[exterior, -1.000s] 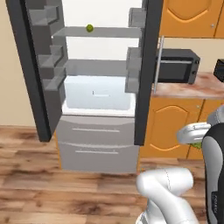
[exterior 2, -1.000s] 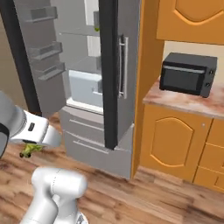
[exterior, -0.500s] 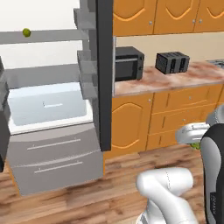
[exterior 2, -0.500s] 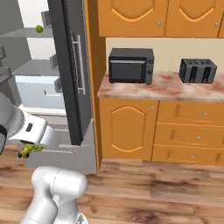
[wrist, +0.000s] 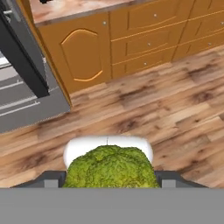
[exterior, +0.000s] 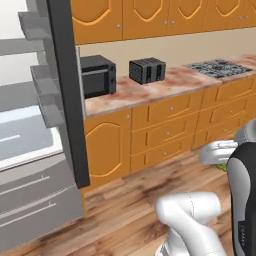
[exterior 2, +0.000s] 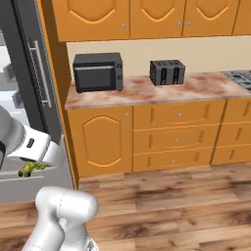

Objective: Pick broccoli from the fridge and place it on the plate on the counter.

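While held low, broccoli (wrist: 109,168) head facing camera, stem apparently hidden

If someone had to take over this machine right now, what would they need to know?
End effector: shut on the broccoli, carried low above the wooden floor.
Fridge: door open, off to the left.
Counter: holds a microwave and a toaster; the plate is not visible on the stretch in view.
Done: broccoli is out of the fridge.
Left: find the plate and set the broccoli on it.
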{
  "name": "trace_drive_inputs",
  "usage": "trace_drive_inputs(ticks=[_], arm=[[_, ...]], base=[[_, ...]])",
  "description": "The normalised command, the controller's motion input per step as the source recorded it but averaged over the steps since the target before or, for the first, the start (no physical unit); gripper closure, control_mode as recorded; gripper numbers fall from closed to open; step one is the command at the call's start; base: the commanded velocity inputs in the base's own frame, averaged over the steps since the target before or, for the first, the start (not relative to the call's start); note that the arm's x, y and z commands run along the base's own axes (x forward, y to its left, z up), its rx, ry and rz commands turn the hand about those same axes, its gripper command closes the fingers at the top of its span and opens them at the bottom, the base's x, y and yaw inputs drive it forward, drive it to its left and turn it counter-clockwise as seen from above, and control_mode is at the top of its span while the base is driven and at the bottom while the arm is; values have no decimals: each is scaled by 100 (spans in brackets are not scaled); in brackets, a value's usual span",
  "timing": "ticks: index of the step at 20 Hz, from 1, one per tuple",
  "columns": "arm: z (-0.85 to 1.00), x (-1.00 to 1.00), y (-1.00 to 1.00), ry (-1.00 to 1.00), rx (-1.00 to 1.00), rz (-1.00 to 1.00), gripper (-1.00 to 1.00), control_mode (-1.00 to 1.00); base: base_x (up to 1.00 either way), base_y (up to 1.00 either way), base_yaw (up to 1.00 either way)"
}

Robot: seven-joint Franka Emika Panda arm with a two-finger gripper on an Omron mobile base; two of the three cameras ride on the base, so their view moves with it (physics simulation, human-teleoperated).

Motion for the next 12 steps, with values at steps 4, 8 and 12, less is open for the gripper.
trace_drive_inputs(ticks=[4, 8, 12], arm=[[0, 0, 0, 0, 0, 0, 100, 100], [0, 0, 0, 0, 0, 0, 100, 100], [0, 0, 0, 0, 0, 0, 100, 100]], base=[[0, -41, -33], [0, -33, -32], [16, -21, -35]])
